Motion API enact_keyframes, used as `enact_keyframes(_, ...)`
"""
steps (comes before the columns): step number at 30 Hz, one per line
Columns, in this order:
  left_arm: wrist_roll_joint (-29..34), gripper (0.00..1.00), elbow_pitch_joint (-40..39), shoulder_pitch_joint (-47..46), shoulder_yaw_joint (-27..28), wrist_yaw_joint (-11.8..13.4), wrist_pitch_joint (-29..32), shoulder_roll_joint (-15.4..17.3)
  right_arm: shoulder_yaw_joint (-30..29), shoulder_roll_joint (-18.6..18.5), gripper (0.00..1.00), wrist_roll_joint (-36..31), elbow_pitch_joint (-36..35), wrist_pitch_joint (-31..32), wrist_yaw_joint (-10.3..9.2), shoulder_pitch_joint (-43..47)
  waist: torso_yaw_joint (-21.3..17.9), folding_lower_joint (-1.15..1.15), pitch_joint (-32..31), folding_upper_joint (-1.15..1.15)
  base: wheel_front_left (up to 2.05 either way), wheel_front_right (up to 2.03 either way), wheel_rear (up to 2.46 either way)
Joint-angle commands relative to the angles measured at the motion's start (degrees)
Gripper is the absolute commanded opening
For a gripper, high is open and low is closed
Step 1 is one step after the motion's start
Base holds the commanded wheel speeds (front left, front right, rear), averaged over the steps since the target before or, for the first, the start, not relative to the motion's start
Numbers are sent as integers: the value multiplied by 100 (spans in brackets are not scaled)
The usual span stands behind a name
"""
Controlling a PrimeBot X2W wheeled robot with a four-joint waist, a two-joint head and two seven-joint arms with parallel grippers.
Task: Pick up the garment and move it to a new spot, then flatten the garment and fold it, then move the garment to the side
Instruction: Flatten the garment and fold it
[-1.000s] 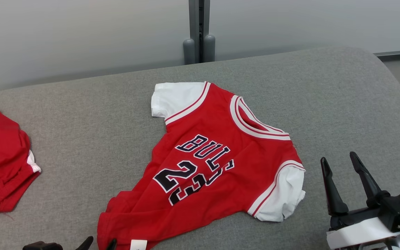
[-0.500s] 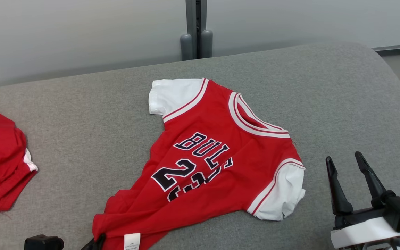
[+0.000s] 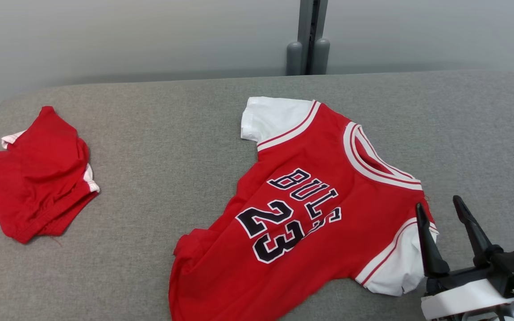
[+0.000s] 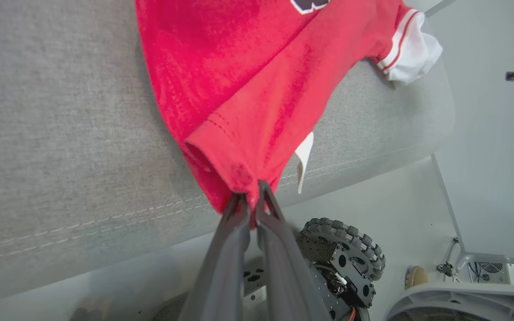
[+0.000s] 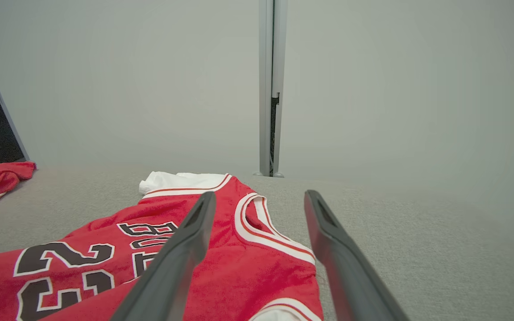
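Jersey (image 3: 310, 214), red with white sleeves, lettered BULLS 23, lay face up and skewed on the grey cushion (image 3: 150, 147). Its collar (image 3: 373, 156) pointed to the far right and its hem corner (image 4: 234, 174) was drawn toward the near edge. The body was creased below the number, not flat.

Left gripper (image 4: 250, 196): jaws clenched on the hem corner, with the cloth gathered to a point between the dark fingers right at the cushion's front seam. A white care label (image 4: 304, 154) hung loose just beside the pinch (a thin bite of fabric, by the look of it).

Right gripper (image 3: 437, 204): jaws spread wide and holding nothing. It hovered just beside the near white sleeve (image 3: 395, 272). In its wrist view the fingers pointed along the jersey toward the collar.

A second red garment (image 3: 43, 178) sat crumpled at the far left of the cushion, well apart.

Step judged: the flattening, with the hem corner pulled to spread the jersey. The grasp was made, but the jersey was not yet flat. Folding and setting aside remained.

Next move, as judged: keep pulling the hem to spread the jersey where it lies on the cushion. Pulled by one corner it would bunch, so the idle right gripper would do well to take the near sleeve or shoulder. A slow pull seemed wise, since a small pinch could slip.
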Motion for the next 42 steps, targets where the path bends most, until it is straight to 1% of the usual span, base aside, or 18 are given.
enact_keyframes(1, -16, 0, 189, -90, -12, -80, 5, -10, 27, -29, 100, -16, 30, -28, 1, -36, 70, 0, 35, 0, 0, 0, 0)
enact_keyframes(2, -32, 0, 408, -188, -14, -145, -53, -79, 55, -31, 100, -29, 49, -28, 1, -63, 84, 0, 41, 0, 0, 0, 0)
enact_keyframes(3, -58, 9, 608, -258, 25, -195, -159, -207, 68, -35, 100, -33, 60, -28, 1, -83, 90, 0, 46, 0, 0, 0, 0)
enact_keyframes(4, -113, 74, 775, -287, 15, -267, -241, -336, 83, -38, 100, -31, 68, -28, 1, -104, 89, 0, 44, 0, 0, 0, 0)
enact_keyframes(5, -112, 100, 941, -309, 3, -327, -291, -391, 105, -36, 100, -39, 72, -28, 1, -119, 72, 0, 39, 0, 0, 0, 0)
enact_keyframes(7, -15, 100, 1125, -348, 25, -383, -429, -383, 102, -35, 100, -68, 67, -28, 1, -133, 20, 0, 29, 0, 0, 0, 0)
enact_keyframes(10, 141, 100, 1089, -316, 229, -289, -677, -206, 34, -33, 100, -96, 30, -28, 1, -122, -67, 0, 18, 0, 0, 0, 0)
enact_keyframes(15, 466, 100, 569, -376, 699, -42, -1042, 303, 8, -31, 100, -89, 15, -28, 1, -54, -274, 0, -8, 0, 0, 0, 0)
enact_keyframes(18, 529, 100, 103, -633, 804, 131, -802, 485, 89, -32, 100, -2, 4, -28, 1, -157, -549, 0, 38, 0, 0, 0, 0)
enact_keyframes(22, 588, 100, 133, -1003, 710, 322, -399, 444, 184, -34, 100, 80, -16, -28, 1, -254, -891, 0, 162, 0, 0, 0, 0)
enact_keyframes(26, 592, 100, 364, -1163, 559, 369, -95, 414, 204, -30, 100, 133, -36, -28, 1, -295, -1166, 0, 280, 0, 0, 0, 0)
enact_keyframes(27, 507, 100, 560, -1253, 459, 292, 101, 388, 154, -31, 100, 163, -58, -28, 1, -304, -1313, 0, 355, 0, 0, 0, 0)
enact_keyframes(31, 513, 100, 970, -1422, 438, 277, 205, 380, 129, -29, 100, 203, -76, -28, 1, -293, -1504, 0, 456, 0, 0, 0, 0)
enact_keyframes(32, 514, 33, 1111, -1501, 503, 294, 131, 332, 128, -28, 100, 219, -83, -28, 1, -291, -1555, 0, 484, 0, 0, 0, 0)
enact_keyframes(33, 523, 0, 1260, -1570, 543, 316, 82, 306, 130, -29, 100, 220, -81, -28, 1, -294, -1608, 0, 506, 0, 0, 0, 0)
enact_keyframes(35, 405, 0, 1415, -1637, 492, 87, 95, 229, 118, -28, 100, 260, -73, -28, 1, -301, -1683, 0, 534, 0, 0, 0, 0)
enact_keyframes(37, 324, 0, 1583, -1803, 593, -16, 15, 199, 118, -28, 100, 273, -73, -28, 1, -318, -1731, 0, 553, 0, 0, 0, 0)
enact_keyframes(42, 453, 0, 2087, -2291, 1043, 237, -522, 132, 119, -29, 100, 309, -75, -28, 1, -346, -1790, 0, 576, 0, 0, 0, 0)
